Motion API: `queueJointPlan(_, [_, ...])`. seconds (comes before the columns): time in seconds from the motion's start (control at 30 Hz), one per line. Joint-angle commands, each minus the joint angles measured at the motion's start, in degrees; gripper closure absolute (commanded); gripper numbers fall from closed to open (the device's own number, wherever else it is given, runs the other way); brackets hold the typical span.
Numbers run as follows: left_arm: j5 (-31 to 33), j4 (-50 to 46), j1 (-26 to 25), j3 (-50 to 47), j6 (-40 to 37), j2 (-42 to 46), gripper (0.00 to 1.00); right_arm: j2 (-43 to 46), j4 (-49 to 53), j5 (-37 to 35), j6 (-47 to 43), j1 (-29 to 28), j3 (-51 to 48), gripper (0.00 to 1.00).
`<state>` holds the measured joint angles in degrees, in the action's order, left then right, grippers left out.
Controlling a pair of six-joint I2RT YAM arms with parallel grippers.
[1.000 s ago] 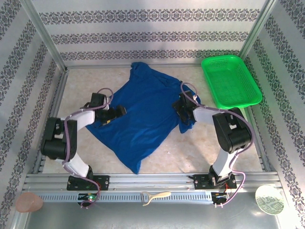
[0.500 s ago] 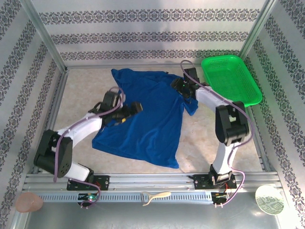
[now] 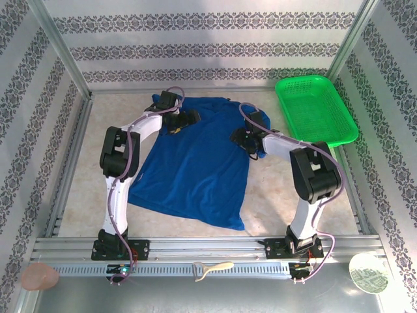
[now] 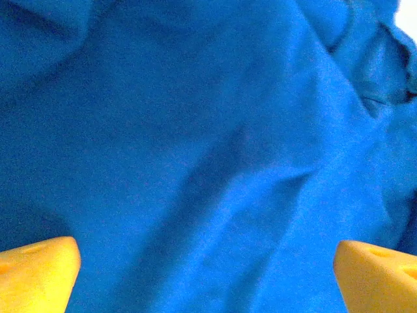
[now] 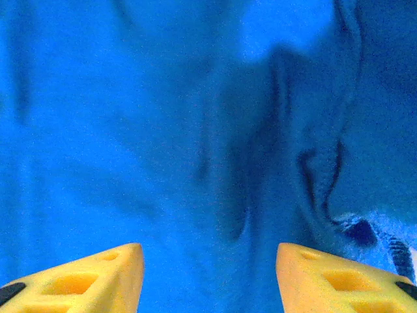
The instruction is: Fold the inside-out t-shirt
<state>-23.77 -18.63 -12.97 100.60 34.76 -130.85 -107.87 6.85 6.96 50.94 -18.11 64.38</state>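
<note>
The inside-out t-shirt (image 3: pixel 195 166) lies spread on the table, royal blue and wrinkled, running from the far left down to the near middle. My left gripper (image 3: pixel 191 117) hovers over its far upper part, jaws wide open, with its yellow fingertips (image 4: pixel 36 270) apart over bare cloth (image 4: pixel 208 150). My right gripper (image 3: pixel 237 136) sits at the shirt's right edge near a sleeve. It is open too; its yellow fingertips (image 5: pixel 91 280) stand apart with flat blue cloth (image 5: pixel 195 130) between and beyond them. A folded seam (image 5: pixel 352 228) shows at the right of that view.
A green mesh basket (image 3: pixel 316 111) stands at the far right, close to the right arm. Patterned walls and metal posts (image 3: pixel 62 49) ring the table. On the near rail lie a cream utensil (image 3: pixel 212 268), a pink object (image 3: pixel 39 277) and a white round object (image 3: pixel 368 272).
The shirt was turned, its near end swinging to the right, and spread a second ago and has lain still since. My left gripper moved to the far collar area; my right gripper drew back toward me.
</note>
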Motion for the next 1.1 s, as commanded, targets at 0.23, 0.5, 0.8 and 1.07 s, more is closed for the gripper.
queueJointPlan(0.23, [-0.9, 8.0, 7.1, -11.5, 7.3, 3.4, 0.00, -13.8, 6.4, 4.0, 3.4, 4.0, 16.5, 0.43])
queueJointPlan(0.5, [-3.8, 15.6, 8.6, -20.8, 9.2, 12.6, 0.00, -15.5, 11.3, 5.1, -0.6, 7.4, 27.8, 0.44])
queueJointPlan(0.8, [-5.3, 7.0, 5.4, -22.6, 0.7, 28.5, 0.00, 2.6, 9.6, 4.1, -6.2, 4.5, 16.7, 0.44])
queueJointPlan(1.07, [11.2, -13.3, -10.8, -40.2, -16.8, 52.3, 0.00, 34.3, 6.0, -3.3, -1.4, -7.8, -16.7, 0.42])
